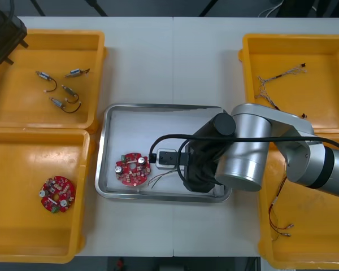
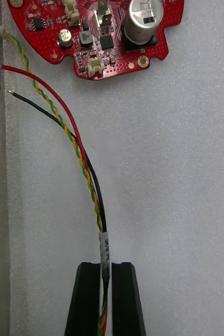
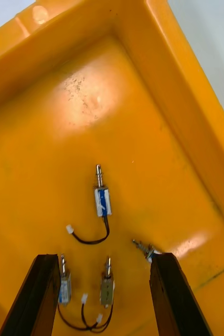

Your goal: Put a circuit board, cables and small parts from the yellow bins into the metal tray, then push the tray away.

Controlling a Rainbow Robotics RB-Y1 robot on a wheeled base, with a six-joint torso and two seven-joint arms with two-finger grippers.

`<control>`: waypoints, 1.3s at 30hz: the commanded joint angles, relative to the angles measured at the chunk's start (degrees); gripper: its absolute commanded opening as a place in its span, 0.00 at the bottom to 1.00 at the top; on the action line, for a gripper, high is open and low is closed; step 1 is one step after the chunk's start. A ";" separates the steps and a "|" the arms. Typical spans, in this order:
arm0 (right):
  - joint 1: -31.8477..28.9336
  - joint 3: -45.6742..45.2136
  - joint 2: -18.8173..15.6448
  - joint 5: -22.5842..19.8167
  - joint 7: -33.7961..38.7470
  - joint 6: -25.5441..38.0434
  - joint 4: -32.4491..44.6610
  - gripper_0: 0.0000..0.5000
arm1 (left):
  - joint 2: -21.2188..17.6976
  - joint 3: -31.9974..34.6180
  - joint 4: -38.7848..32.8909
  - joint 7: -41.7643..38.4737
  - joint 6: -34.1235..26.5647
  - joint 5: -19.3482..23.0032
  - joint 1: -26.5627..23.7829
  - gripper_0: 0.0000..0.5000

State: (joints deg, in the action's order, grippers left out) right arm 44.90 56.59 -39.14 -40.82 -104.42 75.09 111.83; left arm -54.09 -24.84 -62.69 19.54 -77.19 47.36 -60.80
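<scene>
Found right hand (image 2: 105,294) opening around red and yellow cable (image 2: 85,173) inside metal tray (image 1: 158,108), loose ends beside circuit board (image 2: 98,31) there. Found left hand (image 3: 104,257) spread over small metal parts (image 3: 102,199), well left of tray. Risk on release: cable snagging, trailing over tray rim.

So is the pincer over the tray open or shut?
Slightly open around the red and yellow cable: the right pincer is releasing it over the metal tray. Left pincer hovers open over a yellow bin.
</scene>
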 commanded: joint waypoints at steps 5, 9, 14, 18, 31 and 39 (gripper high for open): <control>1.95 0.37 0.38 -0.49 -1.76 -0.47 1.02 1.00 | 5.58 -2.58 6.52 4.01 8.73 -5.70 -3.54 1.00; 1.95 -1.22 0.02 -1.11 -1.32 1.37 2.51 1.00 | 7.33 -4.69 8.72 4.10 11.63 -8.60 -3.72 1.00; 1.95 -5.88 0.11 -3.04 -0.35 8.32 5.94 1.00 | 9.27 -6.27 12.50 4.36 16.20 -10.09 -3.72 1.00; 1.86 -11.85 -0.06 -7.43 0.44 13.94 7.79 1.00 | 10.67 -7.50 15.49 4.71 19.45 -11.32 -3.80 1.00; 1.68 -30.05 -4.90 -19.56 17.58 25.28 9.90 1.00 | 11.55 -8.38 17.86 6.12 19.45 -11.67 -3.89 1.00; -0.51 -39.27 -9.29 -21.67 26.37 28.53 9.81 1.00 | 11.82 -10.31 19.09 7.00 19.54 -11.06 -3.89 1.00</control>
State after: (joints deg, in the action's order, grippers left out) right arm 45.04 22.13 -45.22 -61.45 -79.71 102.71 119.83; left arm -42.96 -34.12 -44.45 22.95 -57.46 36.27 -61.32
